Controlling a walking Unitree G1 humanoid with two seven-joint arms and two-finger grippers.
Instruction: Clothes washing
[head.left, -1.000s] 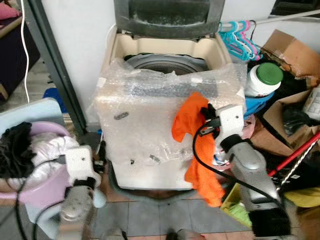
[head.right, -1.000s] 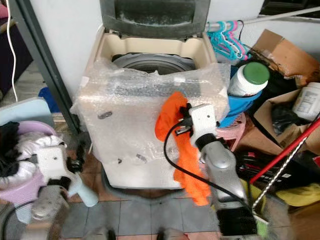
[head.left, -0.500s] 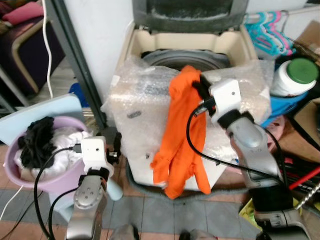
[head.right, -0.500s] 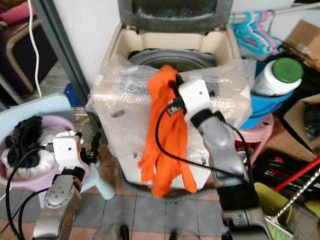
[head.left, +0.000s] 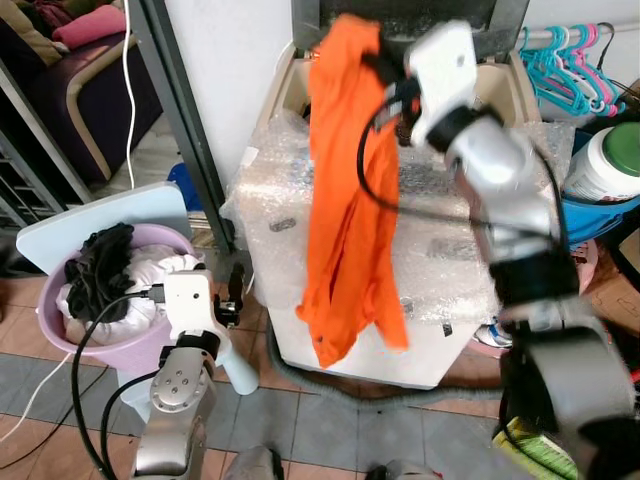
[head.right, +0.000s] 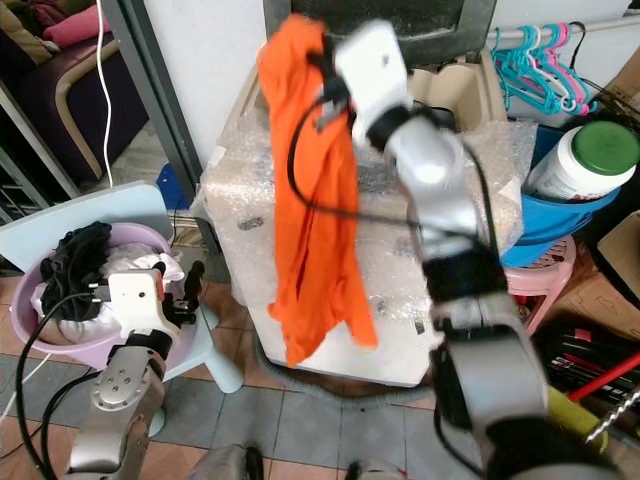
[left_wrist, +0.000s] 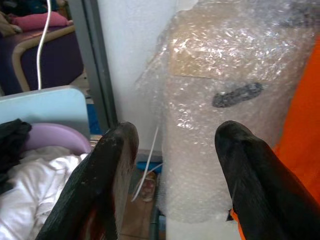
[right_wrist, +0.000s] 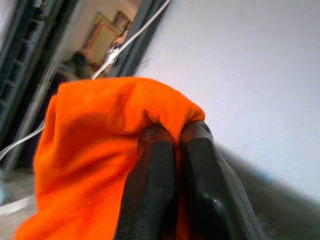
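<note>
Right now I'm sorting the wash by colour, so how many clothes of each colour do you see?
Orange: 1, the orange garment held up by the right gripper.
Black: 1, the black garment in the purple basin.
White: 1, the white laundry beside it.
Total: 3.

right end effector (head.right: 318, 72) raised | orange garment (head.right: 315, 200) hanging | washing machine (head.right: 400, 250) behind

one bubble-wrapped cream washing machine (head.left: 400, 250), one long orange garment (head.left: 345, 200), one lilac plastic basin (head.left: 85, 340) (clothes inside), one green-lidded white jar (head.left: 608, 165).
</note>
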